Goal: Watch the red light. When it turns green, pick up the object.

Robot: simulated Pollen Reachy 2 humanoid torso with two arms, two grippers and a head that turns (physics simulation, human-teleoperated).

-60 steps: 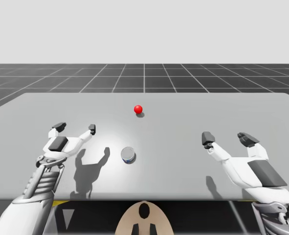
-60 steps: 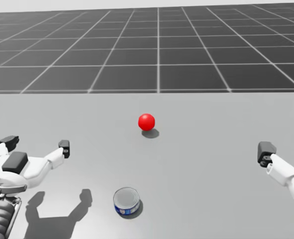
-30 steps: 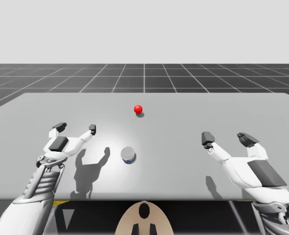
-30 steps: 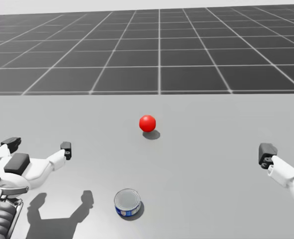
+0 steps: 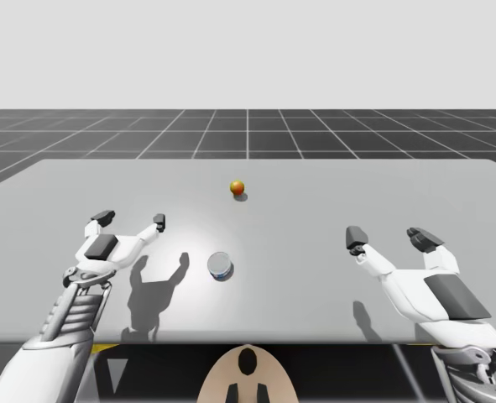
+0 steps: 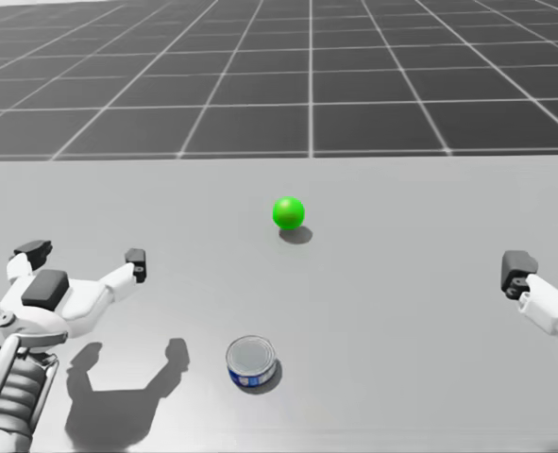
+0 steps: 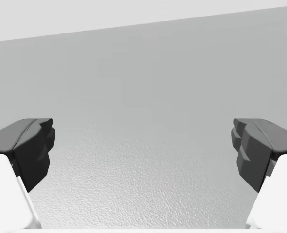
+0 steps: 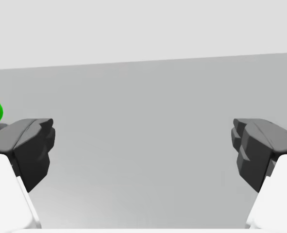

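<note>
Left claw and right claw both wide open, gripping nothing. Silver-and-blue can stands upright between them, nearer my left claw. Light beyond the can: green in head view, orange in high view.

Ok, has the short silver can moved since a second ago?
No. In the high view the short silver can holds the same spot relative to the light; only my head turned.

The robot's left gripper and right gripper are smooth white shells with dark grey fingertips and a dark grey flat panel on each, and the left wrist is ribbed grey.
</note>
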